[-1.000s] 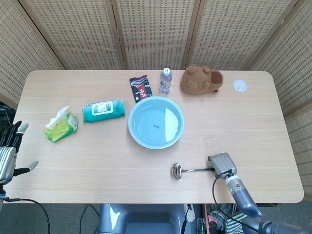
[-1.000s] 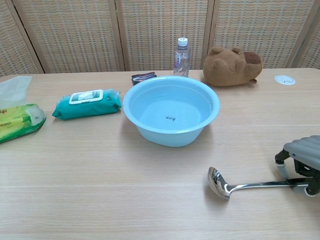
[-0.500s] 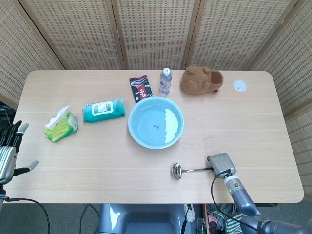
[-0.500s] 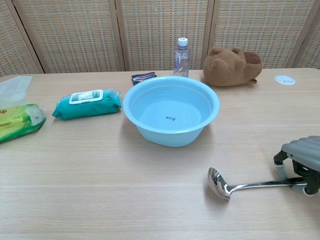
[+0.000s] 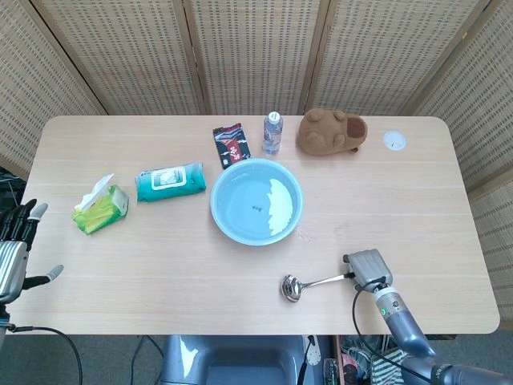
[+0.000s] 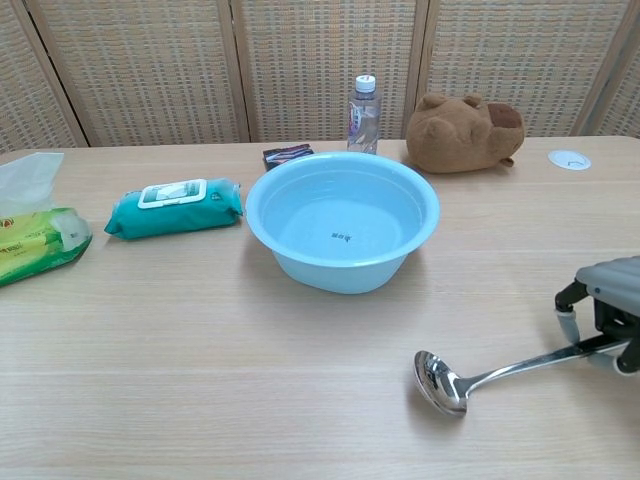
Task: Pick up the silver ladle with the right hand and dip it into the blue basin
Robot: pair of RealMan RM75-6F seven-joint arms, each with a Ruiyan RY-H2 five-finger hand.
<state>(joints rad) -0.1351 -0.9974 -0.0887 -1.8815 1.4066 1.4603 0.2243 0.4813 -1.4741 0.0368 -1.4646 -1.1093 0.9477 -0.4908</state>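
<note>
The silver ladle [image 5: 292, 289] lies on the table in front of the blue basin [image 5: 215, 205], its bowl [image 6: 440, 378] low and its handle slanting up to the right. My right hand [image 5: 367, 269] holds the handle's end near the table's front right edge; in the chest view the right hand [image 6: 610, 310] shows fingers closed around the handle. The basin [image 6: 330, 272] holds water and stands at the table's middle, well apart from the ladle. My left hand [image 5: 16, 245] hangs off the table's left edge with fingers spread, holding nothing.
Behind the basin stand a water bottle [image 5: 272, 133], a black-and-red packet [image 5: 232, 143] and a brown plush toy [image 5: 330, 131]. A teal wipes pack [image 5: 169, 181] and a green tissue pack [image 5: 100, 207] lie to the left. A white disc [image 5: 393, 141] sits far right.
The ladle's handle end has risen in my right hand, so the ladle now tilts. Its bowl has slid slightly toward the front edge. The left hand has not moved.
</note>
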